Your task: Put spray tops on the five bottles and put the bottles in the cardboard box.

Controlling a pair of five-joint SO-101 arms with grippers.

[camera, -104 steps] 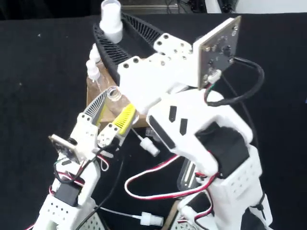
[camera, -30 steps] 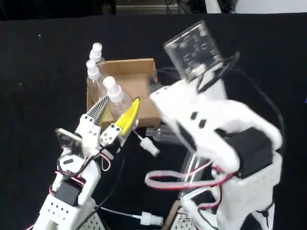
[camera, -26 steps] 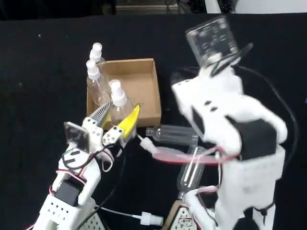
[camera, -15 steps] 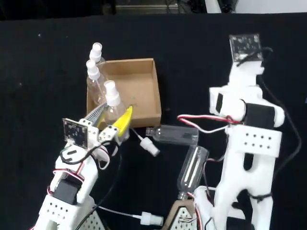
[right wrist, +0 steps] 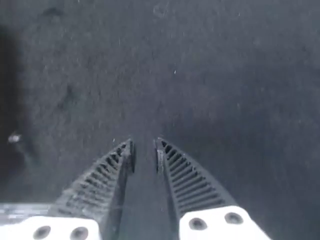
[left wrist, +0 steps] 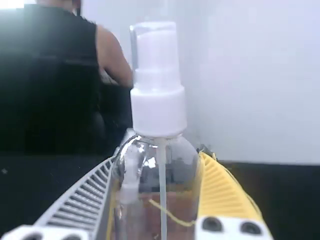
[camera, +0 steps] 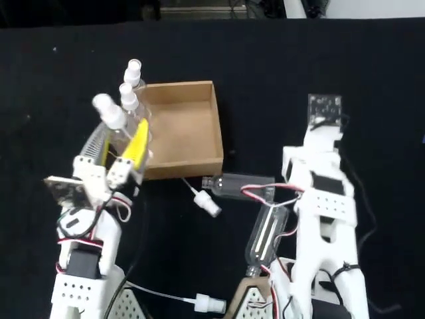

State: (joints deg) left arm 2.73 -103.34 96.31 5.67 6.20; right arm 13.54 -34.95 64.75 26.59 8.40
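My left gripper (camera: 121, 131) is shut on a clear bottle (camera: 114, 123) with a white spray top, held tilted just left of the cardboard box (camera: 184, 129). In the left wrist view that bottle (left wrist: 157, 100) stands between the grey and yellow fingers (left wrist: 220, 185). Two more topped bottles (camera: 130, 83) stand at the box's left side. Two bottles without tops (camera: 239, 187) (camera: 265, 232) lie on the table in front of the box. My right gripper (right wrist: 144, 150) is shut over bare black table, with nothing in it.
A loose spray top (camera: 206, 203) lies by the mouth of the farther lying bottle. Another loose spray top (camera: 209, 305), with its long tube, lies near the table's front edge. The right arm (camera: 322, 199) stands folded at the right.
My left gripper has swung the topped bottle from the box's front left corner up and to the left. The right arm has pulled back from over the box to the right.
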